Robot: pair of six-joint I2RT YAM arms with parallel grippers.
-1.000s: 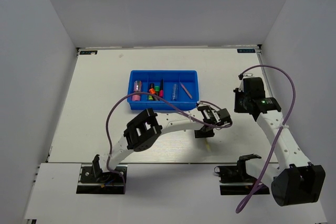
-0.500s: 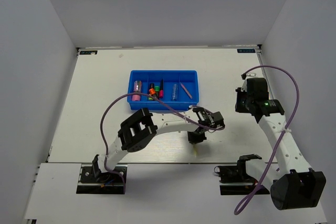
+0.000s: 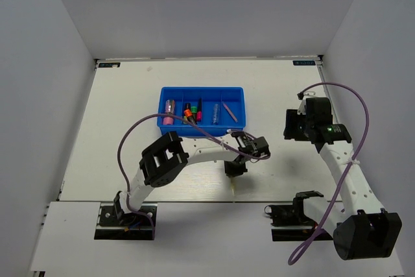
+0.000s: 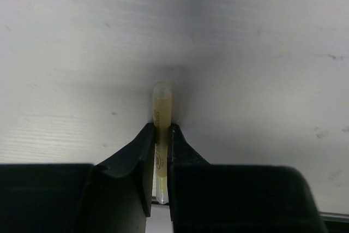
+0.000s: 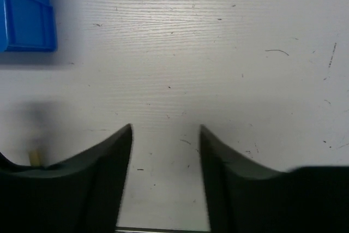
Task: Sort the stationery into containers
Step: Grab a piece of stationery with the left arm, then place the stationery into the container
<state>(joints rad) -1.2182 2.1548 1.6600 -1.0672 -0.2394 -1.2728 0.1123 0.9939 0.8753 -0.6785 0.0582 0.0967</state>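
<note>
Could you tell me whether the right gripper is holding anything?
No, the right gripper is open, and only the table shows in the gap.

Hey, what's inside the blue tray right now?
Four compartments, left to right: a pink tube, capped black markers, a bluish pen, a thin pink stick. The purple cable crosses the near side, hiding a bit.

Top view's bright, even and pretty sharp, just a soft shadow on the table (image 3: 117, 115) under the left arm (image 3: 201, 154). Wrist cams are dimmer, grey shadow patches, near fingers (image 5: 82, 184) blurry.
</note>
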